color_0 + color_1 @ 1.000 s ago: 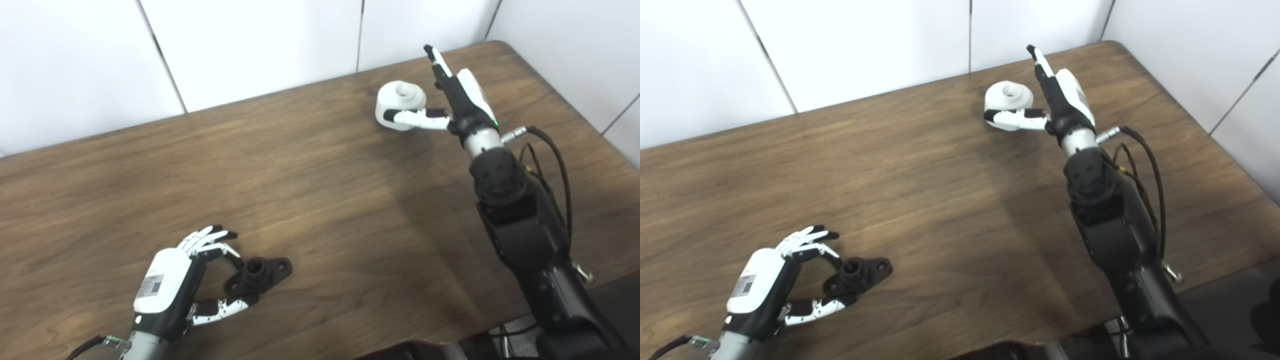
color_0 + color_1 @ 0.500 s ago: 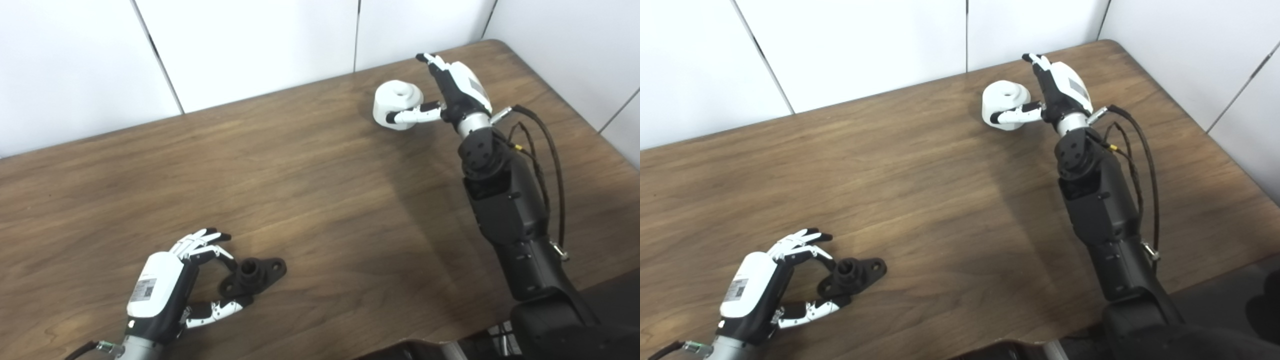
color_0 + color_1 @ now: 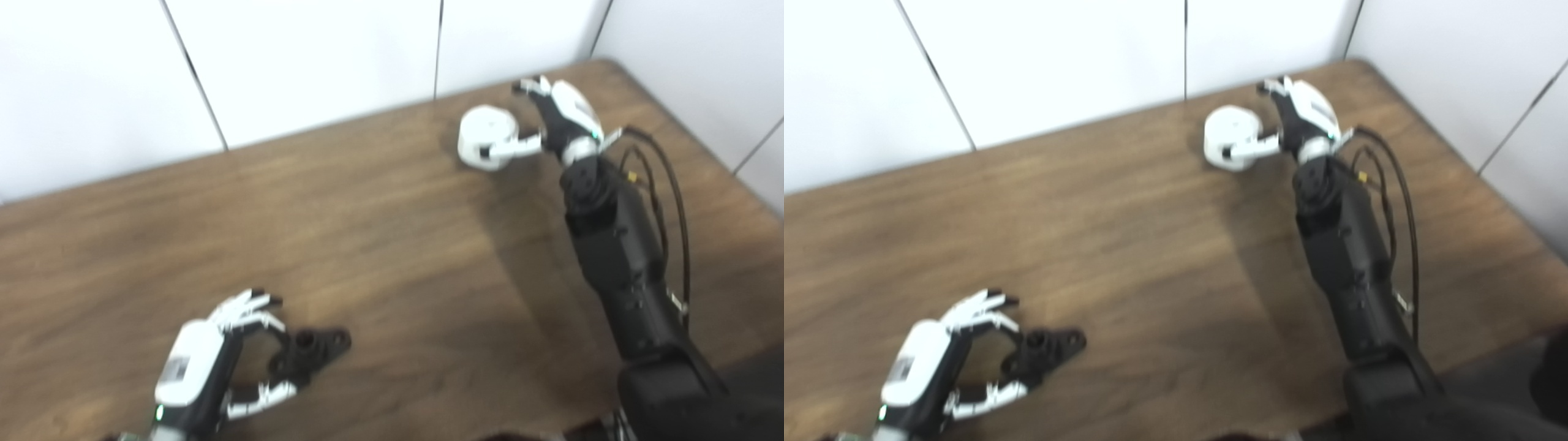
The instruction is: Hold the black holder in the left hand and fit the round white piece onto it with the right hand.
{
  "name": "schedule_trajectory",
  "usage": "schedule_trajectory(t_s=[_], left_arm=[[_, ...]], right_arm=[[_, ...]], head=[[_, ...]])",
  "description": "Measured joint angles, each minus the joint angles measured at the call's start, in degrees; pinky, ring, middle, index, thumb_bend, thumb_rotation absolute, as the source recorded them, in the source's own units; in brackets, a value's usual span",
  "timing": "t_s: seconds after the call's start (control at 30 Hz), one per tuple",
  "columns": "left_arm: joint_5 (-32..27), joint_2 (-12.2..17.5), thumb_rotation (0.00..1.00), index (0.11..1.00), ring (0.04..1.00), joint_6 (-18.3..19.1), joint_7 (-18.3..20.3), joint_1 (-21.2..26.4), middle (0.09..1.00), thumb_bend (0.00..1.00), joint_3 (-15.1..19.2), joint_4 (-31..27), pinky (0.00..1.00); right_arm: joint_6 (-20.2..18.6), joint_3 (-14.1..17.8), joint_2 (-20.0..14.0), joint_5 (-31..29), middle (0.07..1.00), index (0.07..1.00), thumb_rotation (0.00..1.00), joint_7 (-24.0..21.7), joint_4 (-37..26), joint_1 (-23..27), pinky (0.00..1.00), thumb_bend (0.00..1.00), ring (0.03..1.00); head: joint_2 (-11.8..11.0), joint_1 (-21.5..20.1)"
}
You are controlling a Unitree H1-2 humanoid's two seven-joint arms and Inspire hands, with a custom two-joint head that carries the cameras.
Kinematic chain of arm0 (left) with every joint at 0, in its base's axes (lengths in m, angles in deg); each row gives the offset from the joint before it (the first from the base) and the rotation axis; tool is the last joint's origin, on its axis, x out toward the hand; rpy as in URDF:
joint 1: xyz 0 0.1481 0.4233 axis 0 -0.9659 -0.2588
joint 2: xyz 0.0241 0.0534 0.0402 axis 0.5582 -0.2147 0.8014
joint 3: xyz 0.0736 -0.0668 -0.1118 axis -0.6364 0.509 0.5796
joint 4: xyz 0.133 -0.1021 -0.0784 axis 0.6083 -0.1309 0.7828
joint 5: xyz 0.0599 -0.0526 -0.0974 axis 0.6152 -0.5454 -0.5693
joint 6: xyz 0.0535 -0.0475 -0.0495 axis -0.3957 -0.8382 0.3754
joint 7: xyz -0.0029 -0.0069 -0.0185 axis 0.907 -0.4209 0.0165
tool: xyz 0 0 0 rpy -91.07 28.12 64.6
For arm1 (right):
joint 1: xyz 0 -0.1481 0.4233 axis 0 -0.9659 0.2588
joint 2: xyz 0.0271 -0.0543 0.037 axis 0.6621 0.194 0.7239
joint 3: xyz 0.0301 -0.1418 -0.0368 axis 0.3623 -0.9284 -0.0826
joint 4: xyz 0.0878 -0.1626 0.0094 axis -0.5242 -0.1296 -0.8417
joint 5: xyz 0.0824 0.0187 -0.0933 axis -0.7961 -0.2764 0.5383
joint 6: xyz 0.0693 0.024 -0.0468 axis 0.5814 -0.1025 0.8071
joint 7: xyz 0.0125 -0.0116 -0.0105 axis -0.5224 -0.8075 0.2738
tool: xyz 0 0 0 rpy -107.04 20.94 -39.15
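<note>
At lower left, the left hand (image 3: 208, 361) cups the holder (image 3: 309, 352), which lies on the table (image 3: 380, 257). Its fingers curl narrowly round the near end, though blur hides whether they grip. At upper right, the right hand (image 3: 560, 119) brackets the white piece (image 3: 487, 144), thumb across its front, apparently to lift it.
</note>
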Motion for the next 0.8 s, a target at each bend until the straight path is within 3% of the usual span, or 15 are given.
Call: schedule_trajectory(t_s=[0.1, 0.37, 0.8], left_arm=[[0.0, -0.04, 0.06, 0.486, 0.882, -0.1, -0.57, -0.02, 0.802, 0.52, -0.26, 0.34, 0.87], [0.0, -0.26, 0.06, 0.485, 0.883, -0.12, -2.01, -0.19, 0.8, 0.52, -0.75, 0.83, 0.88], [0.04, -0.42, 0.06, 0.486, 0.891, -0.12, -2.78, -0.45, 0.809, 0.52, -0.88, 1.02, 0.89]], right_arm=[[0.0, -0.24, -0.02, -0.1, 1.0, 0.862, 0.31, 0.01, 0.35, -0.09, 0.93, 0.8, 1.0], [0.01, -1.59, -0.62, -2.37, 0.974, 0.839, 0.28, 1.8, 1.8, -0.3, 0.91, 0.8, 1.0], [0.2, -4.46, -2.09, -7.22, 0.939, 0.757, 0.25, 8.82, 2.33, -1.74, 0.89, 0.78, 0.985]], head=[[-0.88, 0.61], [-1.76, 1.14], [-1.85, 1.23]])
